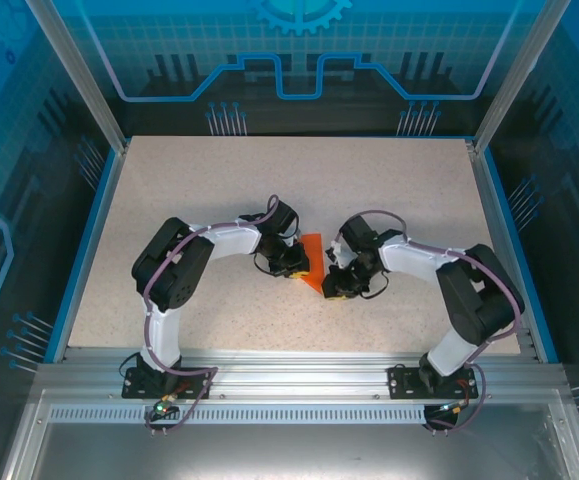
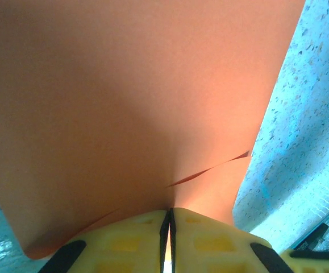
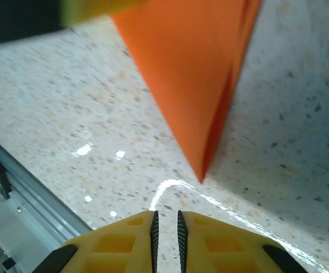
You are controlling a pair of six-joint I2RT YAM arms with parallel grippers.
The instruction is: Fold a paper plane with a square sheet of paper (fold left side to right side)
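Left wrist view: the left gripper [image 2: 169, 213] has its two yellow fingers [image 2: 124, 242] pressed together, clamped on the near edge of the folded orange paper [image 2: 124, 102]. The paper comes straight out from between the tips and spreads wide ahead of them to both sides. Just beyond the tips and slightly to their right, a short slit-like edge shows where one layer lies over another. Past the paper's right edge lies the speckled table [image 2: 306, 131], with a little more of it at the lower left.

Right wrist view: the right gripper [image 3: 166, 215] has its fingers standing nearly together, with only a thin slit between them and nothing in it. Directly ahead of the tips, close but apart, is the paper's sharp point. Whether that point touches the table cannot be told. From there the paper widens away from the gripper, with a fold line running up its right side. Off to the gripper's left, a metal rail [image 3: 22, 187] borders the table.

From the top external camera, both grippers sit low over the table's middle, facing each other. The paper lies between them, the left gripper at one long edge and the right gripper beside the near tip.
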